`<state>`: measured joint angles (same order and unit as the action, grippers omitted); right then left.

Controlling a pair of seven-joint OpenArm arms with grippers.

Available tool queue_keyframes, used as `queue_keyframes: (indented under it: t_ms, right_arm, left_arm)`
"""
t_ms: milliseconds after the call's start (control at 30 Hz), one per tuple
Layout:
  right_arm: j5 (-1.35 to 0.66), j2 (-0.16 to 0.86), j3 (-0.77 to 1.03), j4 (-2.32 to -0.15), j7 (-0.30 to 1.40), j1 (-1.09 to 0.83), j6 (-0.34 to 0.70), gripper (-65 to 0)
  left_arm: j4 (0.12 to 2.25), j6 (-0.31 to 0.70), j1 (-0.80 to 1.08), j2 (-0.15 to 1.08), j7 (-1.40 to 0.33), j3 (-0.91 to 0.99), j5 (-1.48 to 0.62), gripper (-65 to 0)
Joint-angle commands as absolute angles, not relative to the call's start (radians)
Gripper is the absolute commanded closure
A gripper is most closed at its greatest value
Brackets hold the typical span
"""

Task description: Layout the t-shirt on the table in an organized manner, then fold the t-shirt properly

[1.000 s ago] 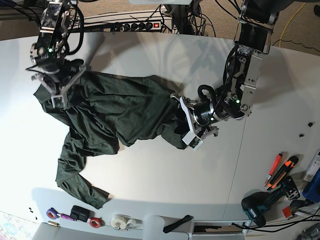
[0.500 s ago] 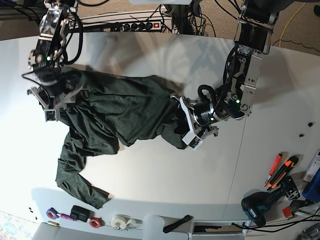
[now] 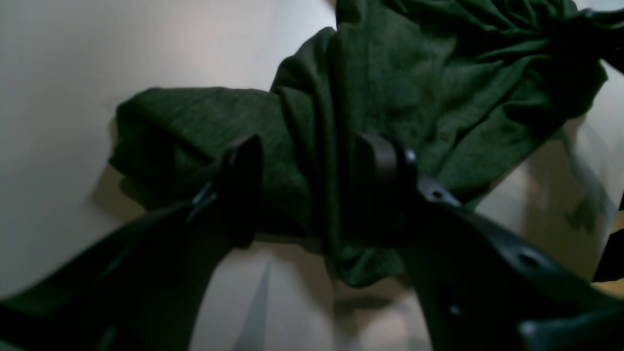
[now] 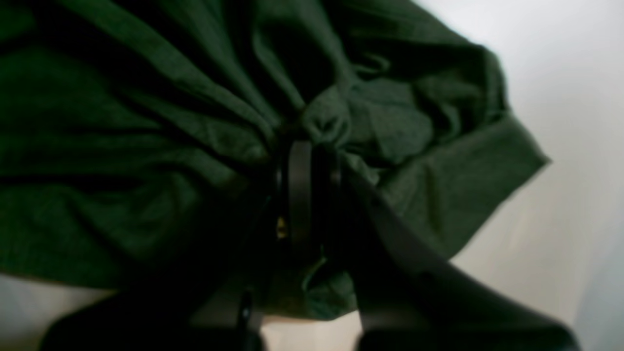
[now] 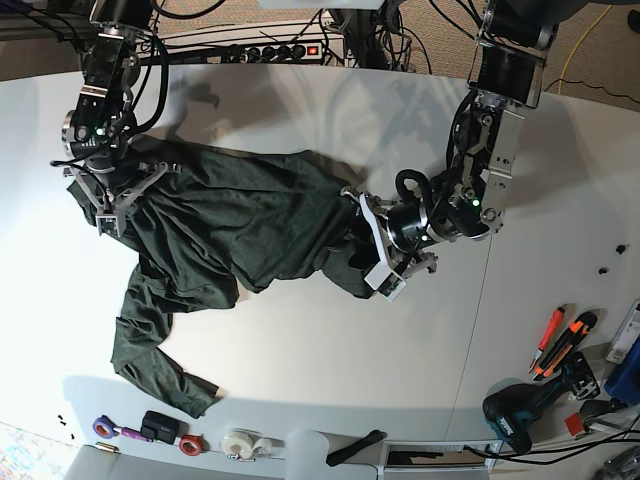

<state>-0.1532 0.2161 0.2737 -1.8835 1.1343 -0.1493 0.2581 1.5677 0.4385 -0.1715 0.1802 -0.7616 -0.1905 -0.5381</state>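
The right claw (image 4: 304,195), its black fingers pressed together, pinches a gathered knot of the t-shirt (image 5: 240,225) at the garment's far-left end in the base view, folds radiating from the grip like pleats. The left claw (image 3: 312,185) stands spread at the opposite end, its two dark, flat-tipped fingers (image 3: 243,165) straddling a thick bunched roll of the same cloth, with fabric between them but not squeezed. The shirt is a dark green heathered knit, soft and deeply wrinkled, its surface matte against the smooth, glossy white desk (image 5: 320,340). It lies crumpled across the desk's larger panel, its body stretched roughly left to right between the two arms in the base view, long axis running from one claw to the other. One long sleeve (image 5: 150,340) trails away from the body toward the near edge, bending partway and ending in a cuff lying flat on the white surface.
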Motion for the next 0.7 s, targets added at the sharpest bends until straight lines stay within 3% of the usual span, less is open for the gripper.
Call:
queue_keyframes:
  t_ms: [0,300,567,667]
  right_arm:
    - [-0.157,0.23,0.277,-1.929,1.132,-0.145,0.257,-1.7]
    - [-0.156,0.23,0.277,-2.177,1.246,-0.302,0.257,-1.7]
    - [-0.109,0.23,0.277,-2.232,1.264,-0.487,0.257,-1.8]
    - [-0.104,0.23,0.277,-2.232,1.265,-0.509,0.257,-6.0]
  left_arm:
    - [1.584,0.445,-0.19,0.18,-0.739,-0.187,-0.545,-30.9]
    - [1.584,0.445,-0.181,0.18,-0.739,-0.187,-0.537,-30.9]
    - [1.584,0.445,-0.18,0.18,-0.74,-0.187,-0.537,-30.9]
    - [1.584,0.445,-0.18,0.18,-0.741,-0.188,-0.534,-31.2]
